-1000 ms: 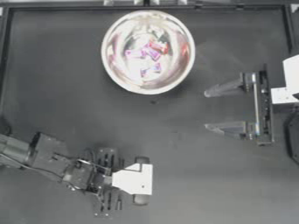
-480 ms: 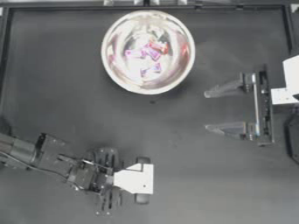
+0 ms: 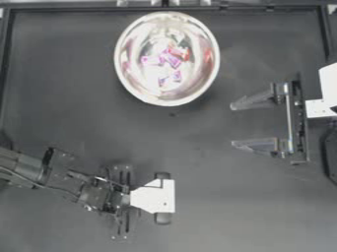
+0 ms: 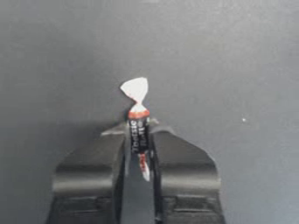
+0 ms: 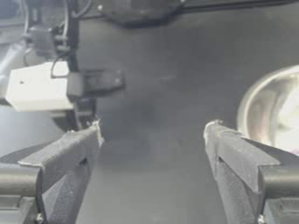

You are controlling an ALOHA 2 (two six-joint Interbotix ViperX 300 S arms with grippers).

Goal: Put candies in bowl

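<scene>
Compared with half a second ago, the left gripper [image 3: 162,197] has shifted slightly toward 1 o'clock along the table [image 3: 59,123], near 7 o'clock of the top view; nothing else has changed. Its jaws are clamped on the thin candy [image 4: 138,127], as the left wrist view shows. This indicates that the last loose sweet is secured and that carrying it to the bowl is probably the next step.

The held candy's long axis runs along the gripper's reach. One twisted white end projects beyond the jaw tips, away from the wrist; the printed body sits between the jaws.

The bowl [image 3: 125,74] stands at 12 o'clock, well apart from the left gripper. Several pink and purple candies [image 3: 168,63] lie inside it.

The right gripper [image 3: 253,123] waits at 3 o'clock, jaws spread wide, holding nothing.
</scene>
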